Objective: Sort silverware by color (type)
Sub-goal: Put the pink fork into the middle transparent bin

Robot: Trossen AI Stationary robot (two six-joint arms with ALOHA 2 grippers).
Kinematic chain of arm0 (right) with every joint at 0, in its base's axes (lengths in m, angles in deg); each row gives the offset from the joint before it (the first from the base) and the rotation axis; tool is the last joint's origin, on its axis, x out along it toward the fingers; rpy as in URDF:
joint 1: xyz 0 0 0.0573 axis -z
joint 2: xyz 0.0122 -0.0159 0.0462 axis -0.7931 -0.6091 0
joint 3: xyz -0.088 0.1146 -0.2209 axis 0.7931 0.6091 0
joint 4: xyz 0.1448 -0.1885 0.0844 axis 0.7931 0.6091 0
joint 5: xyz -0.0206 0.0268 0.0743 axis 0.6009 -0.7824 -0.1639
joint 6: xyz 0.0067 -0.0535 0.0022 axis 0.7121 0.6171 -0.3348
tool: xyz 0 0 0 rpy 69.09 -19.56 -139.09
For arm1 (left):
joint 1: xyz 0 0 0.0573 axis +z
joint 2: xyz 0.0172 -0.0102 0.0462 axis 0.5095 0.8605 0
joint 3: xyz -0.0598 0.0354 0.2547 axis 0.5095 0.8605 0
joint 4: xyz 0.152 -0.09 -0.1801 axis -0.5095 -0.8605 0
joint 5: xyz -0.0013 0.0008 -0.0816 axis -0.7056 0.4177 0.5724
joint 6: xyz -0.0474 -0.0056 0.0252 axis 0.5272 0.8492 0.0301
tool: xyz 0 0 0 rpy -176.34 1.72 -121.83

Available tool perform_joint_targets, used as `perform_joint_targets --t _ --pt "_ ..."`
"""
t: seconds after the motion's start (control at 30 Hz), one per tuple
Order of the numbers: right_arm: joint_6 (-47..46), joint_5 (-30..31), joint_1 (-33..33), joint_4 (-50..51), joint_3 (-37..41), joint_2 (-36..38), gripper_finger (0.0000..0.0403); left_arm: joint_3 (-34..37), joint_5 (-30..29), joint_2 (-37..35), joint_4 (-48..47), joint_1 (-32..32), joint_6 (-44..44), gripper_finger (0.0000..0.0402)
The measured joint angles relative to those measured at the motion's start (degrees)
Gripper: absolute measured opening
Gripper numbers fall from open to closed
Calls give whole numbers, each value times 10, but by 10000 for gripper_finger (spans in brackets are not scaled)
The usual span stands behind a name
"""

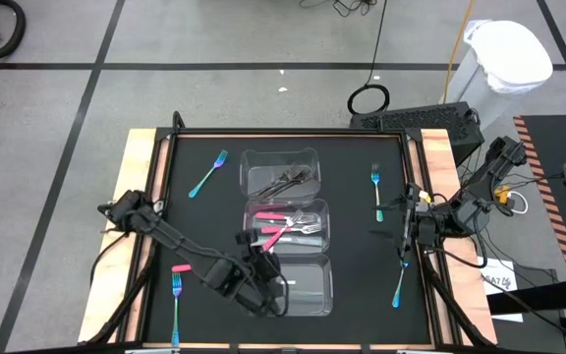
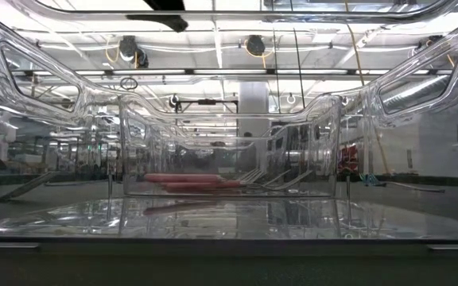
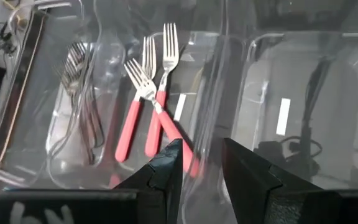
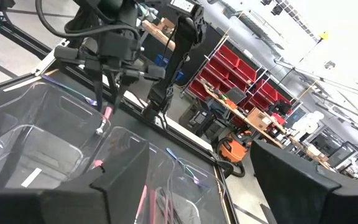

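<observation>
Three clear containers stand in a row down the middle of the black mat. The far one (image 1: 281, 175) holds dark grey forks (image 3: 82, 93), the middle one (image 1: 308, 228) three pink-handled forks (image 3: 129, 127), and the near one (image 1: 303, 287) nothing. My left gripper (image 3: 202, 144) hangs over the middle container's near left corner (image 1: 261, 252), open and empty. My right gripper (image 4: 222, 186) waits open at the table's right edge (image 1: 401, 221). Blue-handled forks lie flat on the mat at the far left (image 1: 207, 173), the right (image 1: 376, 190) and the near right (image 1: 399, 285). My left gripper holds nothing; the handle of one pink fork runs back toward the gap between the two fingers. The fingers slant down from the table's near left. The fork lies below them, tines (image 4: 100, 130) pointing away, in the middle container.
Another blue-handled fork (image 1: 176, 305) lies near the front left with a pink piece (image 1: 180, 267) beside it. Wooden rails (image 1: 136, 197) frame the mat. The left arm (image 1: 180, 241) reaches across the mat's left half. The low view looks through the containers' clear walls (image 2: 229, 151).
</observation>
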State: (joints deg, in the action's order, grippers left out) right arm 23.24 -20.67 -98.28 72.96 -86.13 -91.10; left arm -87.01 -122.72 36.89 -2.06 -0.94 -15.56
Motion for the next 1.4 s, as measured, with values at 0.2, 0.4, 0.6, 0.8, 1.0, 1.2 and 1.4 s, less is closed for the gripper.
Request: perform_joint_targets --t 0.2,0.4,0.6,0.8,1.0,1.2,1.4 --pt "0 0 0 0 0 0 274 0 -8 0 -63 -31 40 113" --pt "2 0 0 0 0 0 274 0 2 -32 -85 -59 42 108" --pt "7 0 0 0 0 0 274 10 57 -69 -118 -72 64 60" --pt "10 0 0 0 0 0 274 54 96 -78 -114 -73 114 10" --pt "13 0 0 0 0 0 274 135 151 -78 -106 -88 176 11" --pt "15 0 0 0 0 0 274 215 162 -100 -99 -118 250 35" --pt "22 0 0 0 0 0 274 318 233 -125 0 -127 268 39"
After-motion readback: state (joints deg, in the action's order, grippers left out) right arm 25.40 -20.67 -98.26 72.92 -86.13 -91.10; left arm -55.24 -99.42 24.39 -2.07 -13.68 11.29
